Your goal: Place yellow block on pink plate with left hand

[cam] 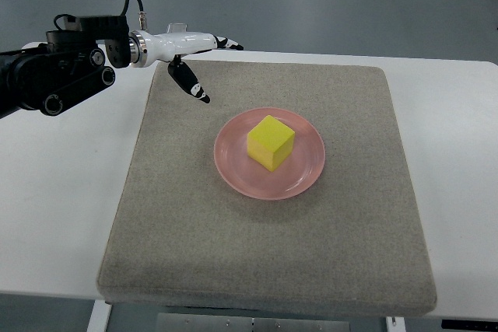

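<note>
Although the yellow block (270, 142) already sat on the pink plate (305, 176), it looked light, stiff and easy to pinch by opposite flat faces. The left hand (191, 56) hovered well apart, fingers spread, holding nothing.

There is only one camera, the top view. It looks down steeply from the robot's own side onto the white table (54, 207), and the grey mat (264, 254) fills most of the picture. The far table edge and some floor are seen at the top. The left arm (47, 75) enters from the left edge
</note>
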Controlling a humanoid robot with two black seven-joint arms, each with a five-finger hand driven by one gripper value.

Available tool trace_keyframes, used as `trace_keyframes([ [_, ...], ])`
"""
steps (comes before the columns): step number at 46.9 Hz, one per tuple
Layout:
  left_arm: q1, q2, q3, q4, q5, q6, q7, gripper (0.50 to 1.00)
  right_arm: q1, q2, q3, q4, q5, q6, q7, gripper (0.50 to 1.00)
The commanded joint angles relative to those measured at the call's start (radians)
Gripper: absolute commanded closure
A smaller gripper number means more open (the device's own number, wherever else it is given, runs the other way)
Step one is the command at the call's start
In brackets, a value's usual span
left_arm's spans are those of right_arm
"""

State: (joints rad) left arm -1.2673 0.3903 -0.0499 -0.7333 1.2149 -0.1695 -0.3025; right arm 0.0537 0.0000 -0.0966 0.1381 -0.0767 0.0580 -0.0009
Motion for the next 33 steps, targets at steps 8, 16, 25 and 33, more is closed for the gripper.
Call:
trace_keyframes([
  [8,0.020,-0.014,0.001,0.170,-0.084,0.030,-0.007,0.510,0.000,0.000,0.000,0.000,0.000,0.000,-0.001,0.576],
  [16,0.026,-0.074,0.002,0.308,-0.268,0.123,-0.009,0.510,0.000,0.000,0.000,0.000,0.000,0.000,0.001,0.576],
  [25,0.077,-0.128,0.007,0.426,-0.465,0.140,-0.009,0.512,0.000,0.000,0.000,0.000,0.000,0.000,-0.001,0.576],
  [33,0.103,-0.152,-0.008,0.485,-0.558,0.171,-0.007,0.516,0.000,0.000,0.000,0.000,0.000,0.000,0.001,0.576],
])
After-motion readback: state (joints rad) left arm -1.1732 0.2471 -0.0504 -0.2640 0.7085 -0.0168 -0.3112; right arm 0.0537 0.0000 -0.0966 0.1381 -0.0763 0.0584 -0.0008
